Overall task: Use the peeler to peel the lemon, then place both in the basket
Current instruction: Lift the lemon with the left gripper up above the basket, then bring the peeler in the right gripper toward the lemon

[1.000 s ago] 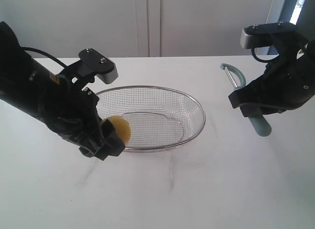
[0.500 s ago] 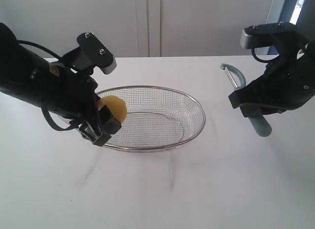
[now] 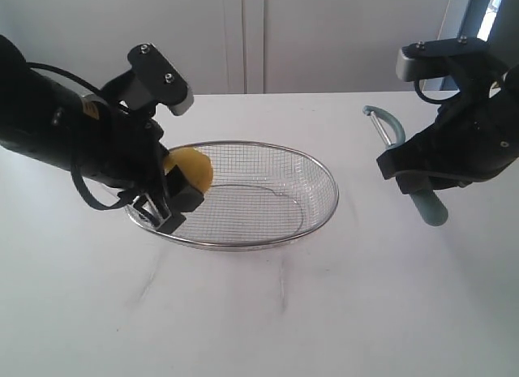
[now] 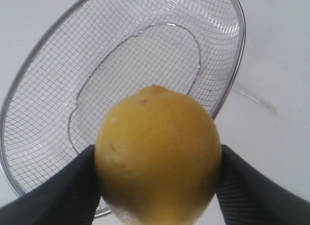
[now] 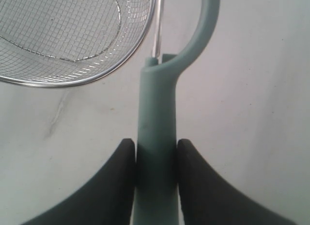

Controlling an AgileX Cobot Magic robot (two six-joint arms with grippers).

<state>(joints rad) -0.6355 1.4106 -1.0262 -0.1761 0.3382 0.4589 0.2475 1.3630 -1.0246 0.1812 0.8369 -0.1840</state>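
The yellow lemon [image 3: 190, 168] hangs over the left rim of the wire basket [image 3: 318, 170], gripped by my left gripper [image 3: 178, 190], which is shut on it. In the left wrist view the lemon [image 4: 157, 155] fills the space between both black fingers [image 4: 53, 198], with the basket [image 4: 43, 51] below it. My right gripper [image 3: 422, 182] is shut on the teal handle of the peeler [image 3: 388, 122], held above the table to the right of the basket. The right wrist view shows the peeler [image 5: 157, 118] clamped between the fingers [image 5: 114, 186], its curved head and blade pointing away.
The white table [image 3: 284, 312] carries only the basket. A pale wall runs along the back. The basket's rim [image 5: 97, 77] lies a short way from the peeler's head.
My left arm has moved the lemon a short way along the basket's left side. The right arm with the peeler has stayed still.
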